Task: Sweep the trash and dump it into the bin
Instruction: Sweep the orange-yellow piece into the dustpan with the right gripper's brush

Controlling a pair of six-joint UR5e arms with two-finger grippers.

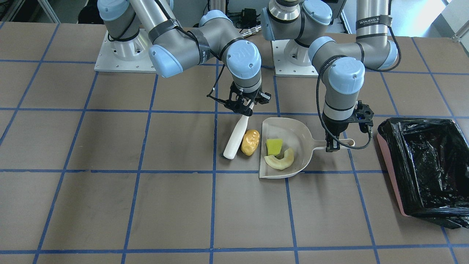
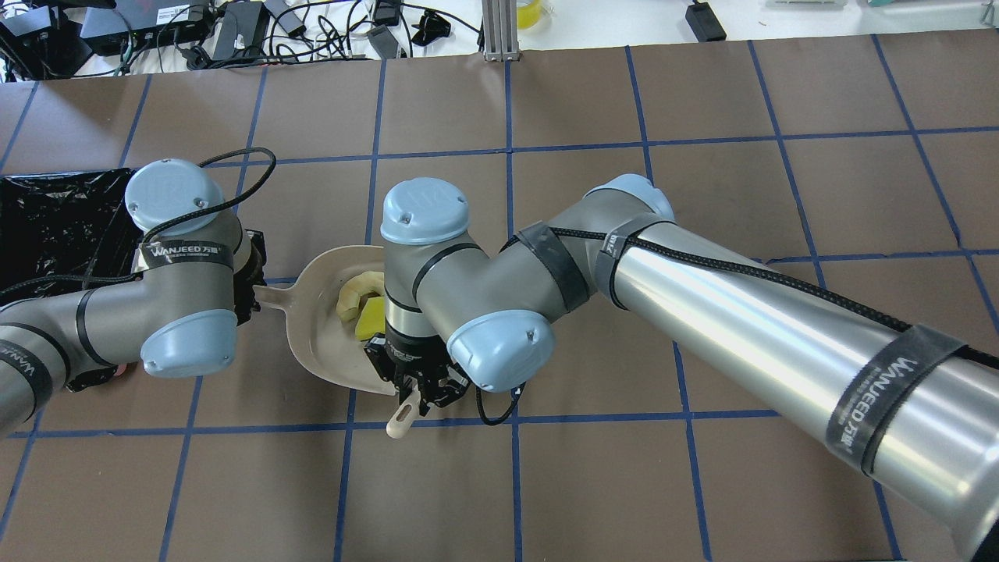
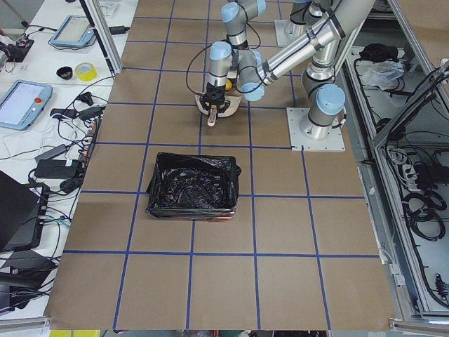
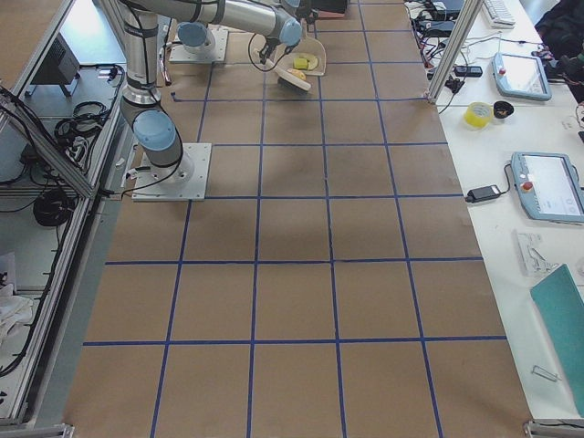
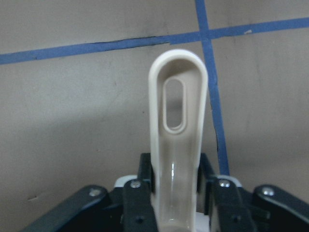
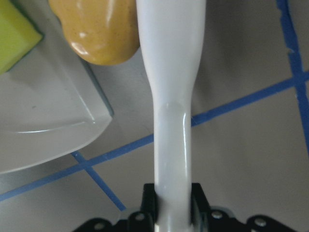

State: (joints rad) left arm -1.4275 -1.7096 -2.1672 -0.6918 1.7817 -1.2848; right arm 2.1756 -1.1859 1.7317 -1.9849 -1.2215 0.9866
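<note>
Front: faces the robot, steeply down on the brown blue-gridded worktop (image 1: pixel 110 205).
Overhead: behind the robot, looking forward.
Sides: far, from each worktop end.
Wrists: very near.
Shared: beige plastic scoop-shaped dustpan (image 1: pixel 293 135).

Table (image 1: pixel 110 205) carries dustpan (image 1: pixel 304 135), bin (image 1: pixel 410 161), amber lump (image 1: pixel 250 142).

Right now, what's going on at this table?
The robot is mid-sweep. Its left gripper holds the beige dustpan by its handle, flat on the table. The right gripper holds a white sweeping tool that rests against the amber lump just outside the pan's mouth. The yellow-green wedge and cream rind are already in the pan. The bin sits nearby.
</note>
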